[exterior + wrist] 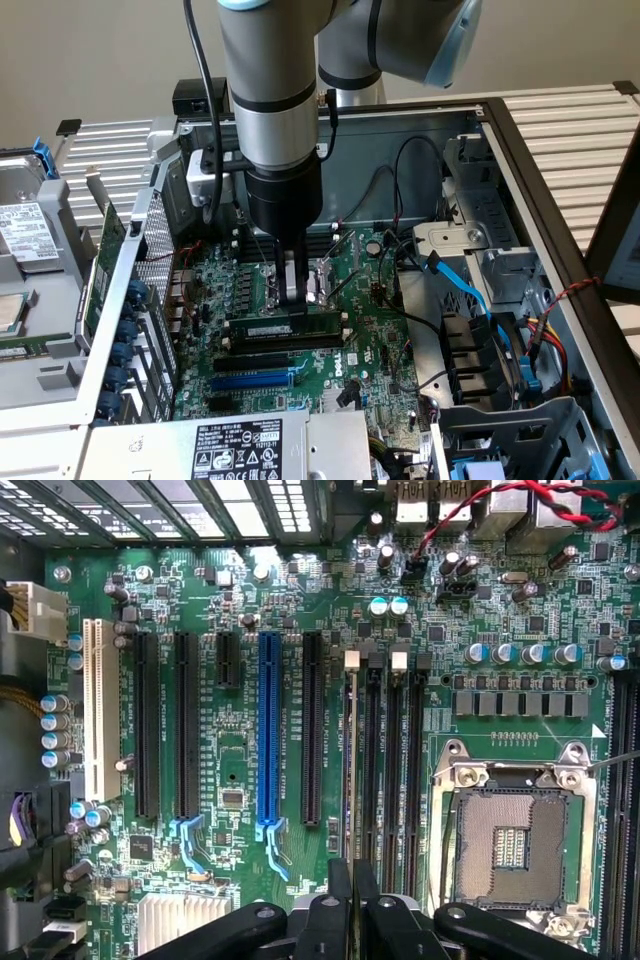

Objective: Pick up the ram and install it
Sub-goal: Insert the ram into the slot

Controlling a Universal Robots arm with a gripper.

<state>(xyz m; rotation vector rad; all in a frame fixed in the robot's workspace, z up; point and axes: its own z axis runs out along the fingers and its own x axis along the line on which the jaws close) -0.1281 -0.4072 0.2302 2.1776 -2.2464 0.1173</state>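
Observation:
The ram [300, 325] is a long thin green stick with a white label. It stands on edge in a memory slot on the motherboard [370, 340], beside the empty black slots [280, 343]. My gripper [290, 305] comes straight down on the ram's top edge near its middle, fingers close together around it. In the wrist view the ram [349, 760] shows edge-on as a thin line in the outermost of the memory slots [392, 760], running under my gripper [352, 885]. The two black fingers [338, 900] are shut with only a narrow gap.
A bare CPU socket [510, 840] lies just beyond the memory slots. A blue expansion slot [268, 730] and black slots sit on the other side. An upright green card [105, 250], power supply [240, 445], blue cables [470, 290] and case walls [530, 180] surround the board.

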